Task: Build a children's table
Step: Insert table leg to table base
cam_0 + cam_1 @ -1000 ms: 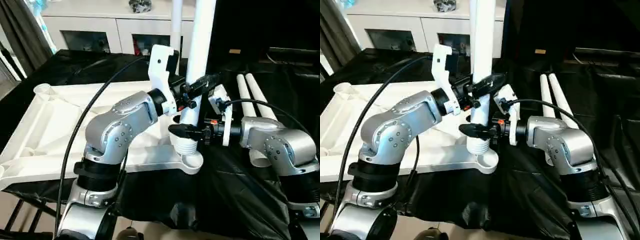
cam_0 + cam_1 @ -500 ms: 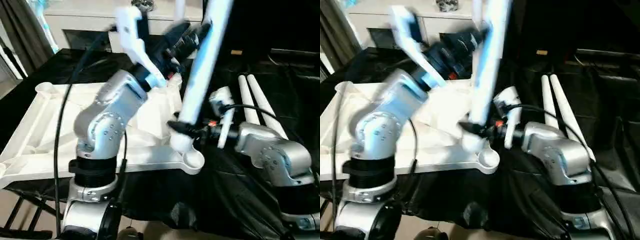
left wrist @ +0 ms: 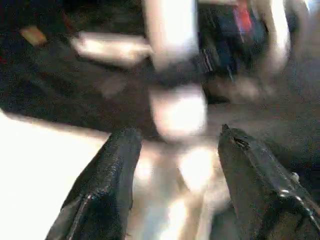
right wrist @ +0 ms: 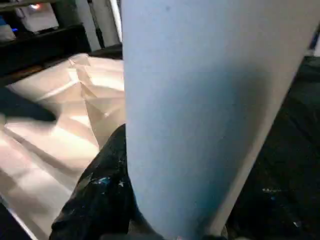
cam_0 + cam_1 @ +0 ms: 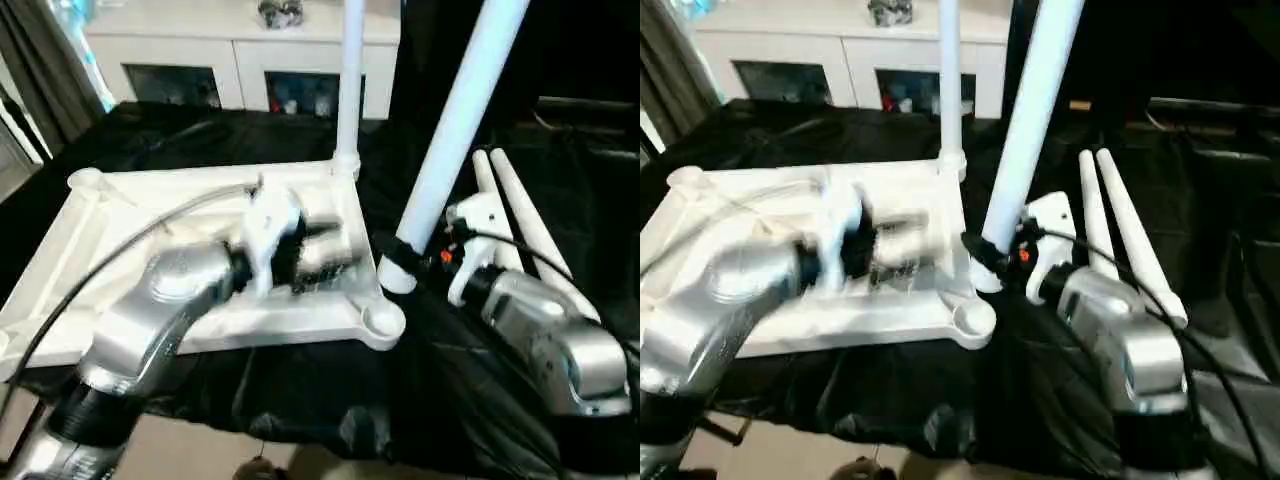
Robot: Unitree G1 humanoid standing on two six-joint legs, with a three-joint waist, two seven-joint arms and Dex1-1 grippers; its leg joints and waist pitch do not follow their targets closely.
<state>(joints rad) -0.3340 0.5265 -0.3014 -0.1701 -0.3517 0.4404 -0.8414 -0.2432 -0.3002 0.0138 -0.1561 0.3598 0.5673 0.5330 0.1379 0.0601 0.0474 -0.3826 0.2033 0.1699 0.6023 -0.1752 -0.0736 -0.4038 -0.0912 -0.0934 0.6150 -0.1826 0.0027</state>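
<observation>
The white tabletop lies underside up on the black cloth. One white leg stands upright in its far right corner socket. My right gripper is shut on the lower end of a second leg. That leg leans with its top to the right, and its end hangs just above and to the right of the near right corner socket. In the right wrist view a black finger presses on this leg. My left gripper is open and holds nothing. It hovers blurred over the tabletop's right part.
Two spare white legs lie side by side on the black cloth beyond my right arm. A white cabinet with glass doors stands behind the work. A black cable runs along my left arm over the tabletop.
My left gripper let go of the second leg, swung up and away, then dropped low over the tabletop. The leg tipped from upright to leaning right, its end off the socket.
</observation>
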